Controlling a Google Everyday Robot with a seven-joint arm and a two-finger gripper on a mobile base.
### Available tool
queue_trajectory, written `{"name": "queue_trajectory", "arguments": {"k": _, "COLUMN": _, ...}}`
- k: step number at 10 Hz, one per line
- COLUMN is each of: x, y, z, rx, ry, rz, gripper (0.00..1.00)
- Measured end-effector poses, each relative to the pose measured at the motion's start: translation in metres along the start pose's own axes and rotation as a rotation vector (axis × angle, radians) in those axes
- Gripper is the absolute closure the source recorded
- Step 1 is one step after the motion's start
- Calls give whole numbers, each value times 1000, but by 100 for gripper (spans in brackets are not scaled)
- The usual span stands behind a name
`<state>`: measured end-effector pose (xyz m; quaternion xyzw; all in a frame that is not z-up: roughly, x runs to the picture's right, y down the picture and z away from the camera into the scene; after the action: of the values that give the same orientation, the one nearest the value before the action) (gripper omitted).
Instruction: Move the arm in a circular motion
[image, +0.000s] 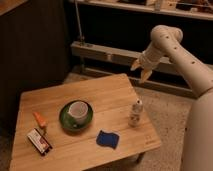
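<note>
The arm (186, 56) fills the right side of the frame, elbow at upper right. The wooden bench (110, 94) lies lower left. The claw (140, 71) hangs above the bench's far right corner, fingers spread, pinching nothing. Centre: a green saucer (65, 121), a blue cloth (107, 139), a small white bottle (135, 113).

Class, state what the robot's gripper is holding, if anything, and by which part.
Nothing: the gripper hangs in the air past the table's far edge, touching no object.
</note>
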<state>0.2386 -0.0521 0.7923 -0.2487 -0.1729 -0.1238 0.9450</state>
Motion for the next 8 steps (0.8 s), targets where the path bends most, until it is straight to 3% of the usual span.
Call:
{"name": "queue_trajectory", "arguments": {"k": 2, "x": 36, "y": 45, "z": 7, "rx": -22, "ry": 11, "rz": 88, "gripper": 40}}
{"name": "queue_trajectory", "arguments": {"k": 5, "x": 69, "y": 120, "z": 5, "rx": -50, "ry": 47, "rz": 169, "gripper": 40}}
{"name": "queue_trajectory", "arguments": {"k": 6, "x": 70, "y": 136, "z": -1, "rx": -55, "ry": 62, "rz": 168, "gripper": 40}}
{"name": "queue_trajectory", "arguments": {"k": 8, "x": 50, "y": 166, "z": -20, "rx": -67, "ry": 90, "rz": 142, "gripper": 40}}
